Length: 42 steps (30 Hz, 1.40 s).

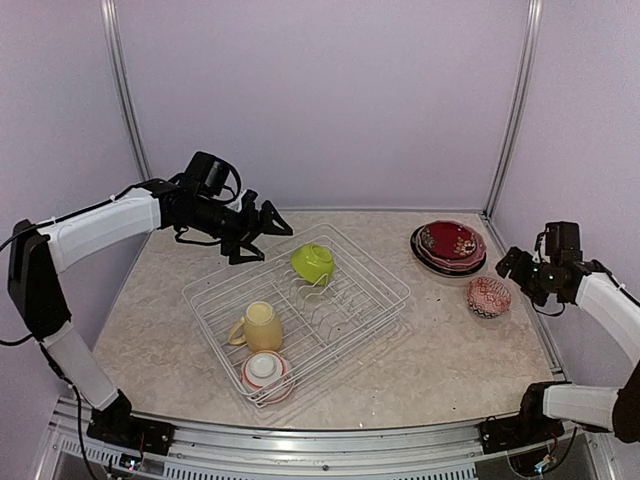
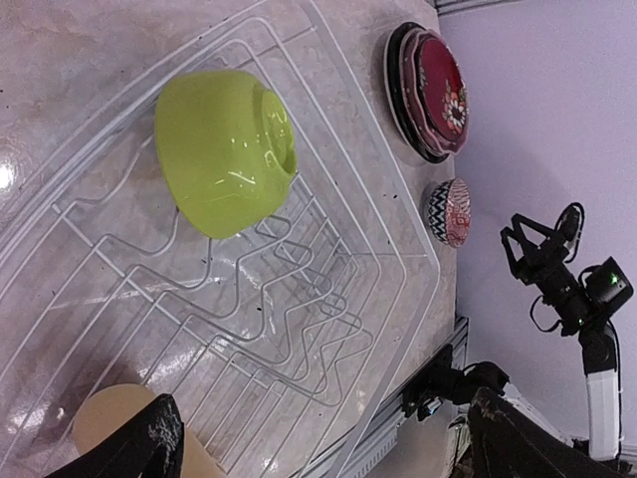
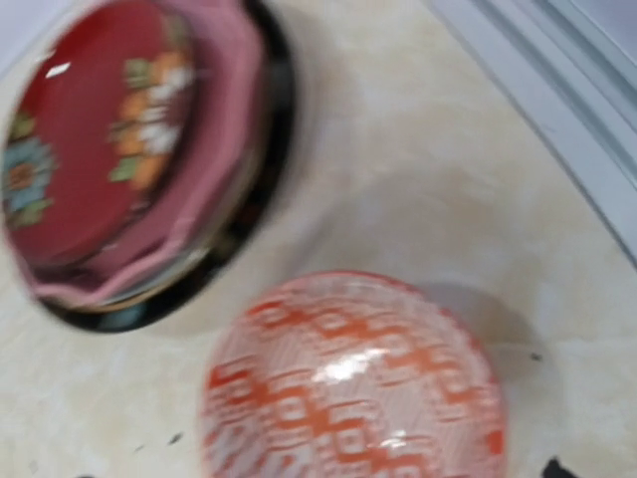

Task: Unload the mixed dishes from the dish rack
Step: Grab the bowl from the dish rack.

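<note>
Both pincers are open: left pincer (image 1: 265, 243) above the dish rack (image 1: 352, 318), right pincer (image 1: 517, 264) near the red-white bowl (image 1: 488, 296).

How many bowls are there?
3. A lime green bowl sits at the far end of the dish rack, an upside-down bowl at its near corner, and a red-white bowl on the table beside the stacked plates. None looks hidden.

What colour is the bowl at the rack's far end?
The bowl is lime green; clearest in left wrist view.
</note>
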Each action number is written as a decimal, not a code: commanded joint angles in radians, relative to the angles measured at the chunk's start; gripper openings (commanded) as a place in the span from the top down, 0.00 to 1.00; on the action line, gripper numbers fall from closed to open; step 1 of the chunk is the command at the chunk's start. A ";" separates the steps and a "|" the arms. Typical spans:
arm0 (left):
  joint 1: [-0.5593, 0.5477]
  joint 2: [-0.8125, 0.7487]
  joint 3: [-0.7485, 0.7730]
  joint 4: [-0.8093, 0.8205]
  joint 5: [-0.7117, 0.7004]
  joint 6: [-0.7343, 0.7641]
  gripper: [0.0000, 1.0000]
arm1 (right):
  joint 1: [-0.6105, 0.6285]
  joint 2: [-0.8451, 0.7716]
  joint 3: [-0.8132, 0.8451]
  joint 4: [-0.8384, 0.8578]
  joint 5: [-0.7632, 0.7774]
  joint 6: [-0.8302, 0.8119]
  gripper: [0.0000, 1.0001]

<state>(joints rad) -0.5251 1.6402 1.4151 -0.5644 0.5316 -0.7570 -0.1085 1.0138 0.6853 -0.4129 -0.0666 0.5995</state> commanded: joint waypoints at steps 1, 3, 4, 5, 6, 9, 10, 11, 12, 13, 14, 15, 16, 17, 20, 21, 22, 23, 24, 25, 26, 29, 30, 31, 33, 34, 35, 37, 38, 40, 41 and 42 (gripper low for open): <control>-0.061 0.093 0.113 -0.057 -0.184 -0.137 0.07 | 0.053 -0.033 0.036 -0.045 0.001 -0.080 0.05; -0.085 0.136 0.165 -0.077 -0.257 -0.162 0.08 | 0.070 -0.036 0.042 -0.041 -0.011 -0.084 0.05; -0.096 0.169 0.192 -0.094 -0.294 -0.180 0.08 | 0.076 -0.037 0.044 -0.035 -0.020 -0.083 0.04; -0.105 0.190 0.216 -0.106 -0.329 -0.199 0.09 | 0.082 -0.038 0.045 -0.029 -0.032 -0.081 0.04; -0.115 0.216 0.249 -0.119 -0.361 -0.224 0.09 | 0.090 -0.041 0.046 -0.018 -0.043 -0.080 0.04; -0.142 0.295 0.333 -0.178 -0.466 -0.273 0.09 | 0.103 -0.051 0.047 0.003 -0.066 -0.079 0.04; -0.151 0.314 0.360 -0.202 -0.506 -0.284 0.08 | 0.105 -0.054 0.049 0.008 -0.073 -0.081 0.04; -0.159 0.343 0.385 -0.220 -0.541 -0.291 0.08 | 0.104 -0.059 0.052 0.009 -0.075 -0.084 0.03; -0.167 0.357 0.403 -0.230 -0.572 -0.295 0.07 | 0.105 -0.062 0.054 0.011 -0.075 -0.087 0.03; -0.174 0.376 0.415 -0.236 -0.592 -0.306 0.06 | 0.105 -0.066 0.056 0.012 -0.078 -0.092 0.03; -0.180 0.395 0.423 -0.239 -0.608 -0.312 0.05 | 0.105 -0.069 0.057 0.014 -0.081 -0.095 0.03; -0.183 0.405 0.430 -0.237 -0.615 -0.316 0.04 | 0.104 -0.072 0.057 0.015 -0.085 -0.097 0.03; -0.186 0.418 0.437 -0.236 -0.619 -0.318 0.03 | 0.104 -0.076 0.058 0.017 -0.088 -0.100 0.03; -0.187 0.429 0.443 -0.238 -0.620 -0.322 0.02 | 0.104 -0.079 0.058 0.017 -0.092 -0.102 0.03; -0.187 0.467 0.462 -0.233 -0.623 -0.325 0.01 | 0.105 -0.087 0.053 0.020 -0.102 -0.104 0.02; -0.187 0.480 0.467 -0.229 -0.625 -0.324 0.01 | 0.105 -0.089 0.049 0.023 -0.106 -0.103 0.02; -0.187 0.487 0.472 -0.221 -0.622 -0.320 0.01 | 0.104 -0.094 0.046 0.027 -0.110 -0.102 0.02; -0.188 0.495 0.475 -0.210 -0.618 -0.314 0.01 | 0.105 -0.097 0.042 0.029 -0.112 -0.101 0.02; -0.188 0.501 0.478 -0.201 -0.614 -0.307 0.01 | 0.104 -0.101 0.038 0.030 -0.114 -0.100 0.02; -0.189 0.509 0.482 -0.194 -0.613 -0.303 0.01 | 0.105 -0.102 0.035 0.032 -0.116 -0.100 0.02; -0.189 0.514 0.488 -0.190 -0.611 -0.298 0.02 | 0.104 -0.105 0.032 0.032 -0.117 -0.100 0.02; -0.190 0.535 0.498 -0.171 -0.599 -0.284 0.06 | 0.105 -0.109 0.023 0.036 -0.120 -0.097 0.02; -0.190 0.539 0.498 -0.164 -0.599 -0.279 0.07 | 0.105 -0.109 0.019 0.037 -0.123 -0.096 0.02; -0.189 0.541 0.498 -0.158 -0.599 -0.273 0.07 | 0.104 -0.110 0.017 0.038 -0.123 -0.095 0.02; -0.190 0.547 0.499 -0.140 -0.599 -0.257 0.07 | 0.105 -0.110 0.014 0.041 -0.125 -0.092 0.02; -0.190 0.548 0.499 -0.133 -0.598 -0.253 0.07 | 0.105 -0.112 0.012 0.043 -0.127 -0.090 0.02; -0.190 0.550 0.499 -0.125 -0.593 -0.251 0.07 | 0.104 -0.112 0.009 0.047 -0.129 -0.088 0.02; -0.190 0.558 0.508 -0.125 -0.586 -0.253 0.07 | 0.105 -0.111 0.007 0.050 -0.132 -0.085 0.02; -0.189 0.564 0.514 -0.129 -0.585 -0.258 0.08 | 0.105 -0.111 0.005 0.051 -0.136 -0.083 0.02; -0.189 0.575 0.525 -0.139 -0.585 -0.270 0.09 | 0.105 -0.110 0.005 0.054 -0.138 -0.082 0.02; -0.190 0.578 0.530 -0.144 -0.590 -0.278 0.10 | 0.104 -0.110 0.005 0.053 -0.139 -0.080 0.02; -0.190 0.584 0.536 -0.148 -0.593 -0.287 0.10 | 0.105 -0.111 0.006 0.053 -0.139 -0.081 0.02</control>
<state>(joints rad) -0.7090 2.1872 1.9137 -0.7059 -0.0570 -1.0321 -0.0139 0.9169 0.7036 -0.3733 -0.1928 0.5148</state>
